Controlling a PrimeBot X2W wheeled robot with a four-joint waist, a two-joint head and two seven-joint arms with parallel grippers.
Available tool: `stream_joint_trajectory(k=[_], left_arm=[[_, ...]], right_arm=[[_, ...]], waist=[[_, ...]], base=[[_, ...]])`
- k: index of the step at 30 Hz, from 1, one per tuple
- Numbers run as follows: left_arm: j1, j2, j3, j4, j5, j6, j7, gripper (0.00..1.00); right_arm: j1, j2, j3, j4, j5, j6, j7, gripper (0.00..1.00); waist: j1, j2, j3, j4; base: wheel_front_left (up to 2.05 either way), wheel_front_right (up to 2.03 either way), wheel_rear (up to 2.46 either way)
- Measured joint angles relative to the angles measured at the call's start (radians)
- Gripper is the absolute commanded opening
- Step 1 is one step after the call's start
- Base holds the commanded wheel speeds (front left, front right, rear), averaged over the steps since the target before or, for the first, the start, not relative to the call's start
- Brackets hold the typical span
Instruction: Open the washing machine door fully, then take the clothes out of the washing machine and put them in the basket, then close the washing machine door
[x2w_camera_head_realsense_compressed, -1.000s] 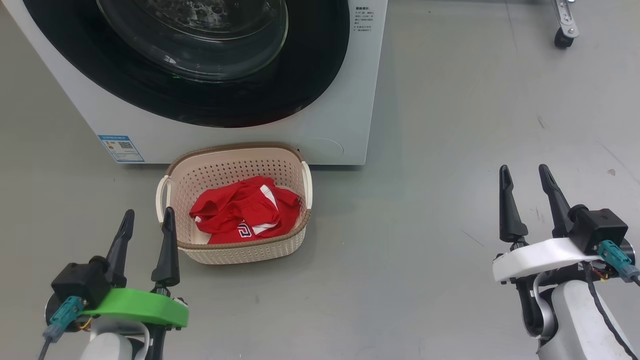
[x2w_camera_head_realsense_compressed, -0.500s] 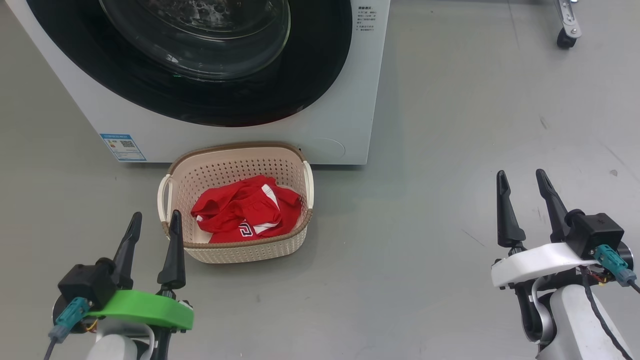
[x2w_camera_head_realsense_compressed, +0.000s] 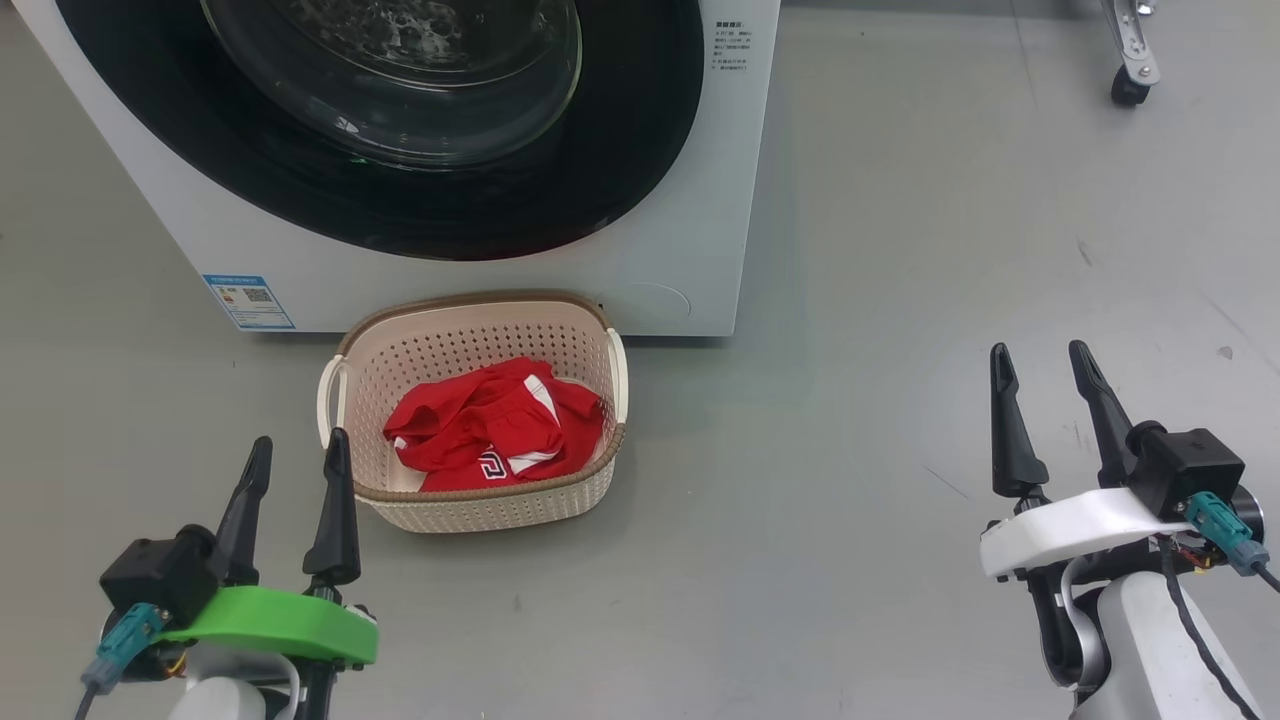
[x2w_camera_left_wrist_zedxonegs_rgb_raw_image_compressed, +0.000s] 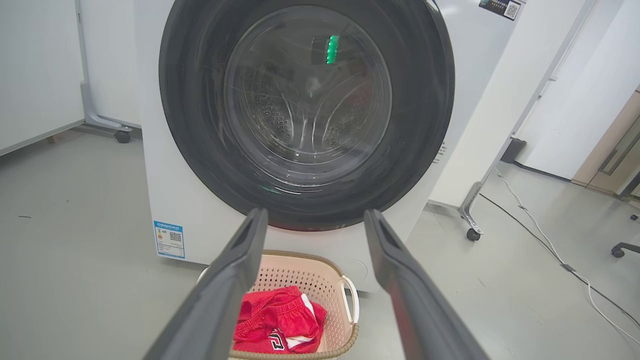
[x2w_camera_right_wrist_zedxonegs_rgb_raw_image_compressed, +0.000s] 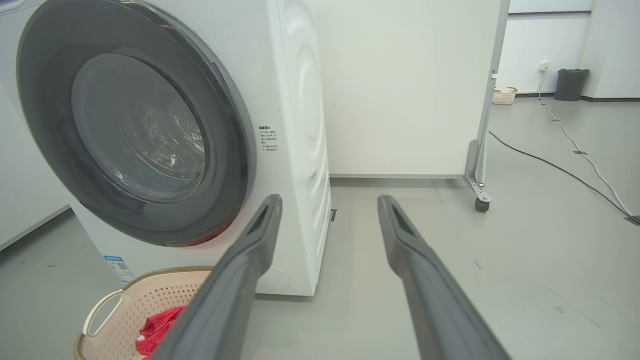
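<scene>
The washing machine (x2w_camera_head_realsense_compressed: 700, 200) stands straight ahead of me, and I place everything else against it. Its door (x2w_camera_head_realsense_compressed: 620, 150) lies shut, the wide black rim flat against the white front and the glass bowl (x2w_camera_head_realsense_compressed: 400, 80) bulging at the centre. Through that glass, from my left wrist, I see the perforated steel drum (x2w_camera_left_wrist_zedxonegs_rgb_raw_image_compressed: 305, 115). A blue label (x2w_camera_head_realsense_compressed: 250, 300) is stuck low on the machine's front, near its left corner as I face it.

The basket (x2w_camera_head_realsense_compressed: 480, 300) sits on the grey floor (x2w_camera_head_realsense_compressed: 850, 450) just in front of the washing machine, below the door's lowest edge. Its far rim is close to the machine's base; whether it touches I cannot tell. The clothes (x2w_camera_head_realsense_compressed: 490, 440) lie crumpled inside it, bright red with white trim and a bit of white lettering facing up, lower than the brown rim.

My left pincer (x2w_camera_head_realsense_compressed: 300, 440) hangs in front of the washing machine, farther out from it than the basket and towards the machine's left side. Its two dark fingers are spread apart with nothing between them, pointing at the door. My right pincer (x2w_camera_head_realsense_compressed: 1038, 350) is out past the machine's right corner, well apart from it, fingers likewise spread and holding nothing.

From my right wrist I see a caster (x2w_camera_right_wrist_zedxonegs_rgb_raw_image_compressed: 481, 205) under a white panel, on the floor beyond the machine's right side, and a dark grey bin (x2w_camera_right_wrist_zedxonegs_rgb_raw_image_compressed: 570, 84) much farther off that way
</scene>
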Motion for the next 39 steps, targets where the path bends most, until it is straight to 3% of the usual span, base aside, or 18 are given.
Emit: stream_joint_trajectory(k=[3,4,16,39], left_arm=[[0.005,0.000,0.003,0.000,-0.002,0.000,0.000,1.00],[0.005,0.000,0.006,-0.002,-0.006,0.000,0.000,0.00],[0.036,-0.021,0.001,0.051,-0.053,0.000,0.010,0.00],[0.036,-0.021,0.038,0.038,-0.319,0.000,0.089,0.00]], right_arm=[[0.004,0.001,0.000,0.000,0.000,0.000,0.000,1.00],[0.004,0.002,-0.001,0.000,0.000,0.000,0.000,0.00],[0.055,0.025,-0.003,0.056,0.043,0.000,0.012,0.00],[0.055,0.027,-0.061,0.062,0.360,0.000,0.102,0.00]], waist=[[0.0000,0.0000,-0.001,0.000],[0.0000,0.0000,0.000,0.000],[0.0000,0.0000,-0.005,0.000],[0.0000,0.0000,-0.029,-0.001]], base=[[0.00,0.00,0.00],[0.00,0.00,0.00],[0.00,0.00,0.00],[0.00,0.00,0.00]])
